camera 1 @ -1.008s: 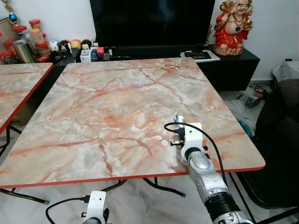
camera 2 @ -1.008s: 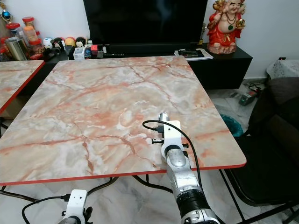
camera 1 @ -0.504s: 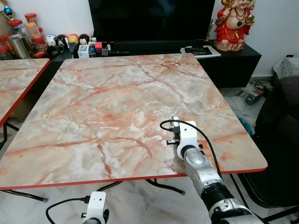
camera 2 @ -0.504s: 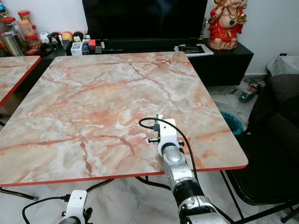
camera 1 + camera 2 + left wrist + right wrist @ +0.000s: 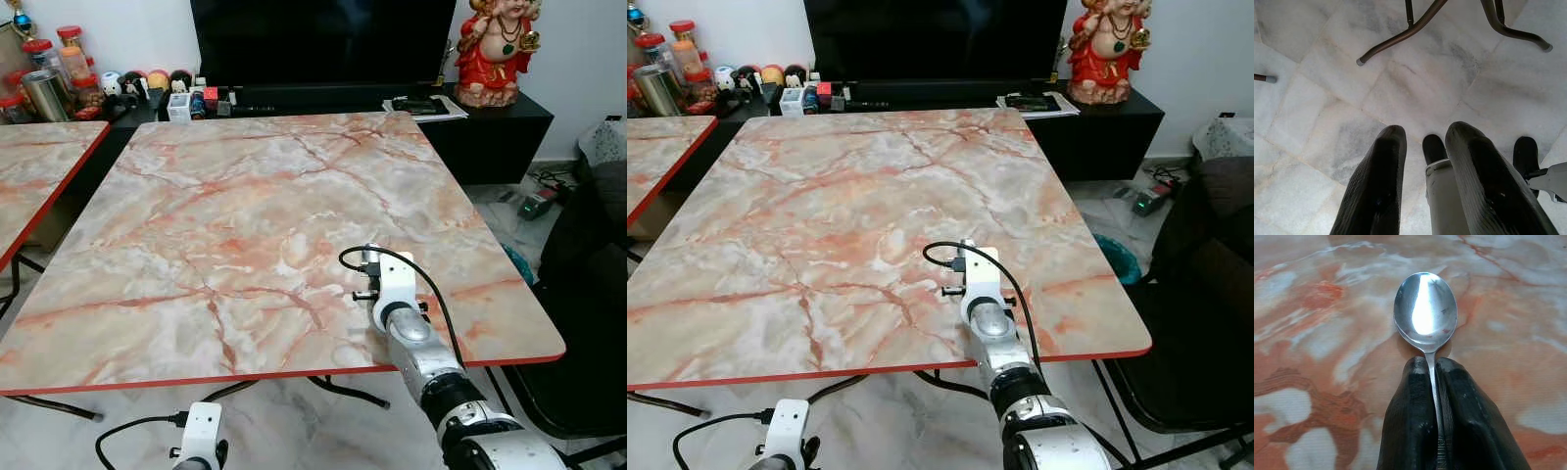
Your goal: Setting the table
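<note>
The spoon [image 5: 1426, 313] is plain polished metal, with an oval bowl that shines bright where the light strikes it and a thin straight handle. It is pinched by the handle between the two black fingers [image 5: 1410, 416] of the right gripper [image 5: 1433, 366], which press shut against either side of it, so the bowl juts out just past their tips with its hollow facing up. It lies level, low over the pink and orange marbled table [image 5: 245, 196], toward the near right part of the top; whether the bowl touches the surface cannot be told.
</note>
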`<state>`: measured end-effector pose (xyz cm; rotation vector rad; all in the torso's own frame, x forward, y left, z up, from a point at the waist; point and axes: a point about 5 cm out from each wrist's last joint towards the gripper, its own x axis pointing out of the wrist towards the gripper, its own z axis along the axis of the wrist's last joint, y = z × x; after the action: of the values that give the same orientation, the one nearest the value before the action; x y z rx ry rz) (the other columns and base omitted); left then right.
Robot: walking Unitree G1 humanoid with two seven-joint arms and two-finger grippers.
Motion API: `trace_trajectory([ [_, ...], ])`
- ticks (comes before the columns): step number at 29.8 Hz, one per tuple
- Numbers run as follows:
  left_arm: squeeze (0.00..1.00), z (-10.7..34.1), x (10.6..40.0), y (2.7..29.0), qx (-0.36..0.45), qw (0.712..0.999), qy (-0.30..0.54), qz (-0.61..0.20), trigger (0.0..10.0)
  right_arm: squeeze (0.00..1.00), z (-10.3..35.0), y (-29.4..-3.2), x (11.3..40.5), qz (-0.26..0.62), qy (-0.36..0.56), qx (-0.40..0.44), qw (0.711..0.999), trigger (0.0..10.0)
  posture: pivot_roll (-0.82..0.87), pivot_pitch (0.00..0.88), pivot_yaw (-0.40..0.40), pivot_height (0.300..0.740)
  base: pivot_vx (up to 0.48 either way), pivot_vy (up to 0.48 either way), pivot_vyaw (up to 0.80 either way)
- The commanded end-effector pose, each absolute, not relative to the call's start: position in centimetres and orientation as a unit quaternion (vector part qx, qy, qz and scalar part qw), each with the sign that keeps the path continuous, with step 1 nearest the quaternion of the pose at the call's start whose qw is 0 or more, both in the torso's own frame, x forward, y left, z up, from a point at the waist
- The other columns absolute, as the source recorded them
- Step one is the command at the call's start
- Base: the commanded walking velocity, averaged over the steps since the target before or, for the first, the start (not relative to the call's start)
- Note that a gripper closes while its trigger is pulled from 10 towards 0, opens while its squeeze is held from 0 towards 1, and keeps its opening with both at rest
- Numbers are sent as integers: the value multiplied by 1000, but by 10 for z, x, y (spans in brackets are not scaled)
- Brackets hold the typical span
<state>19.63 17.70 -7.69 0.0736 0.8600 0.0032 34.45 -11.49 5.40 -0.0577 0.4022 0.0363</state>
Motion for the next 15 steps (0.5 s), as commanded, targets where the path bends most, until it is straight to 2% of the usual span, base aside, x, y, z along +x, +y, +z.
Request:
trace_trajectory([
  [1, 0, -77, 196, 180, 42, 906, 422, 2, 10000, 0, 54, -116, 346, 14, 203, -28, 979, 10000, -38, 0, 8, 740, 0, 0, 0],
  [10, 0, -77, 196, 181, 43, 905, 424, 1, 10000, 0, 53, -116, 345, 13, 204, -26, 978, 10000, -39, 0, 8, 740, 0, 0, 0],
  [12, 0, -77, 196, 181, 43, 905, 424, 1, 10000, 188, 53, -114, 346, 15, 203, -25, 979, 10000, -39, 0, 8, 740, 0, 0, 0],
  [13, 0, -77, 196, 180, 43, 905, 423, 1, 10000, 231, 53, -114, 346, 16, 202, -25, 979, 10000, -39, 0, 8, 740, 0, 0, 0],
  [15, 0, -77, 196, 180, 43, 905, 423, 1, 10000, 816, 55, -112, 347, 20, 200, -27, 979, 10000, -37, 0, 5, 740, 0, 0, 0],
])
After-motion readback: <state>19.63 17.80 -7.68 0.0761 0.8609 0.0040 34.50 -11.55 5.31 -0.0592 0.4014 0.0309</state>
